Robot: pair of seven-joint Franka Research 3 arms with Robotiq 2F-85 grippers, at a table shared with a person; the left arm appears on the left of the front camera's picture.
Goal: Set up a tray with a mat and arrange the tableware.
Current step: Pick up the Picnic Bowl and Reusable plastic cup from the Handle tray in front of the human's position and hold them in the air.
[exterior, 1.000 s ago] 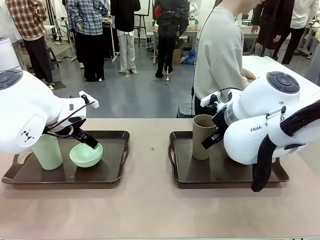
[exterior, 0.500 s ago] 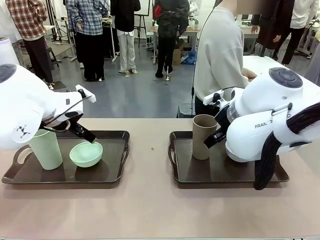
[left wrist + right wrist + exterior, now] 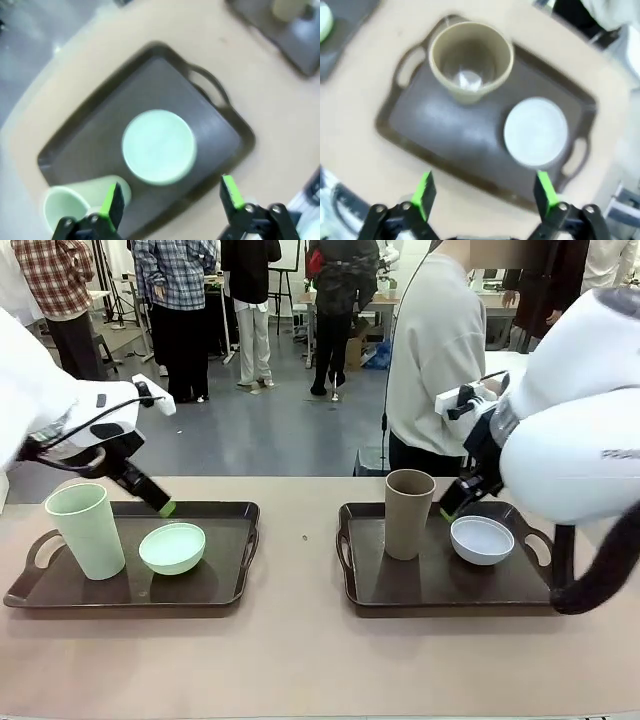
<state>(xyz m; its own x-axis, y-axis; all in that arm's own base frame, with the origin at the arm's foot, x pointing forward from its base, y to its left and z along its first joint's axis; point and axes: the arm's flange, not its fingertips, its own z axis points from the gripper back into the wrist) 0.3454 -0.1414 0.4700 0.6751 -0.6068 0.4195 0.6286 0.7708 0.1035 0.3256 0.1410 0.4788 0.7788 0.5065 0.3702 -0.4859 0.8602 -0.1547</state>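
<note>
I am seeing my left arm (image 3: 45, 400) as a smooth white rounded shell, with a thin black cable (image 3: 90, 427) looping over its wrist. My right arm (image 3: 570, 430) is showing black lettering (image 3: 620, 454) and a thick black ribbed hose (image 3: 600, 580). My left gripper (image 3: 170, 197) and right gripper (image 3: 484, 192) are black, both carrying bright green pads (image 3: 112, 200).

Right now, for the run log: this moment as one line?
left pincer open, clear of mint bowl | right pincer open, clear of white bowl
</note>
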